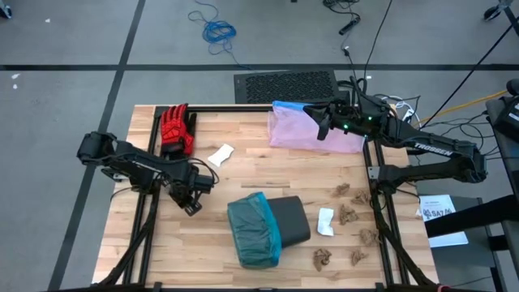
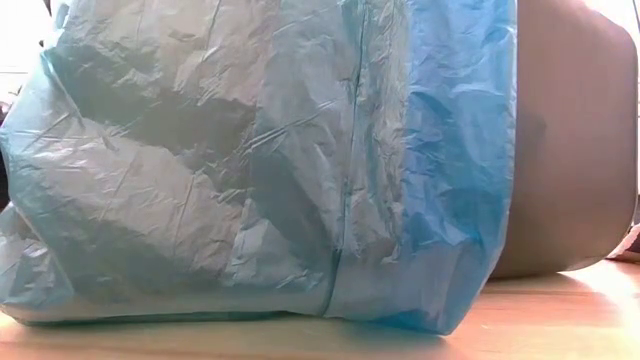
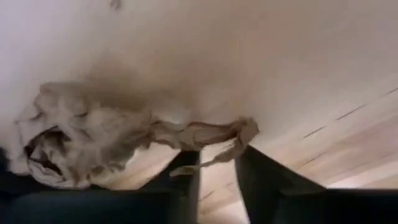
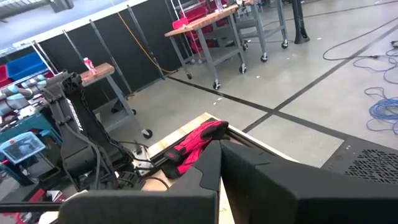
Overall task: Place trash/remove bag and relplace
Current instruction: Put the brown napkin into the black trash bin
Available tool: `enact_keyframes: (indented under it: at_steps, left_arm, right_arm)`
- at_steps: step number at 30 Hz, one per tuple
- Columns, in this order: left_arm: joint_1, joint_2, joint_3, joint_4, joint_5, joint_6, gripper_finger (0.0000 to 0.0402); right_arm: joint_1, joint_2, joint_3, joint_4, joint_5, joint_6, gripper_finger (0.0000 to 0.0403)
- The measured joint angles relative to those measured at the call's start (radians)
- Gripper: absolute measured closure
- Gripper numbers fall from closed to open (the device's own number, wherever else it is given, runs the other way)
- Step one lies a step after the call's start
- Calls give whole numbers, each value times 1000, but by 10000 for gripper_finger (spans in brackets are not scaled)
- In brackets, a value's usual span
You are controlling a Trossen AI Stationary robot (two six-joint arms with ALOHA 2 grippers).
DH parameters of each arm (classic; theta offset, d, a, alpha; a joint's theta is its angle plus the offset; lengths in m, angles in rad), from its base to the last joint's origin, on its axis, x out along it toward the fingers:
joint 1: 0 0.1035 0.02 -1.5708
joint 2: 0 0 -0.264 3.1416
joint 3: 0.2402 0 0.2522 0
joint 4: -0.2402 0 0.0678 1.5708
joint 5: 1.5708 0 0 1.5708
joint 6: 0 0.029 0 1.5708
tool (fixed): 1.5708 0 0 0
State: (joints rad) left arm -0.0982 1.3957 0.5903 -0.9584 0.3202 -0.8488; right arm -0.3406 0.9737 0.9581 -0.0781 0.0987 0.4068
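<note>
A dark grey bin (image 1: 292,221) lies on its side near the table's front, its bottom end toward the table's right. The teal bag (image 1: 254,233) covers its left end and fills the low view (image 2: 250,160). My left gripper (image 1: 192,203) is down at the table, left of the bin. In the left wrist view it (image 3: 217,155) stands nearly shut over a brown crumpled paper wad (image 3: 93,137). The wad's thin tail (image 3: 211,146) lies across the gap at the fingertips. My right gripper (image 1: 324,130) hovers shut (image 4: 219,165) over a pink bag (image 1: 308,134) at the far edge. My left gripper comes from above, pointing steeply down, with the wad's thin tail (image 3: 239,134) running across both fingertips. The wad rests on the table. Whether the fingertips touch the tail I cannot tell. My right gripper shows nothing between its fingers.
A red glove (image 1: 177,130) lies at the far left corner. One white scrap (image 1: 220,154) is near it, another (image 1: 325,221) right of the bin. Several brown paper wads (image 1: 349,215) are scattered at the right. Black frame rails (image 1: 142,211) run along the table's sides.
</note>
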Motion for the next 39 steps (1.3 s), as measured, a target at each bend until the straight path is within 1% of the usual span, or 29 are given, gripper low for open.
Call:
enact_keyframes:
  at_steps: [2,3,5,8,10,13,15,17,19,21,25,28,35,37,39]
  left_arm:
    - [0,0,1,14,0,7,378]
    - [0,-2,6,15,0,9,389]
    - [0,-9,22,6,1,11,396]
    - [0,-28,61,-14,9,17,399]
    - [0,-47,104,-29,11,18,400]
    - [0,-69,188,-94,8,18,400]
    - [0,-75,250,-175,-32,11,400]
    - [0,-75,296,-283,-108,-13,401]
    - [14,-75,310,-361,-160,-36,401]
    - [43,-75,292,-396,-164,-26,398]
    - [102,-74,240,-362,-152,46,367]
    - [147,-74,203,-295,-134,70,329]
    - [224,-73,100,-247,-125,72,237]
    - [235,-70,63,-212,-105,78,221]
    - [243,-68,21,-149,-73,80,212]
  right_arm:
    - [0,0,0,0,0,0,403]
    - [0,0,0,0,0,0,403]
    - [0,0,0,0,0,0,403]
    - [0,0,0,0,0,0,403]
    - [0,0,0,0,0,0,403]
    - [0,0,0,0,0,1,403]
    - [0,0,0,0,0,1,403]
    - [0,0,0,0,0,1,403]
    - [0,0,0,0,0,1,403]
    - [0,0,0,-1,0,1,403]
    - [0,0,0,-1,-8,1,403]
    - [0,0,0,0,-28,1,403]
    - [0,0,0,0,-29,1,403]
    - [0,0,0,0,-29,1,403]
    - [0,0,0,0,-29,1,403]
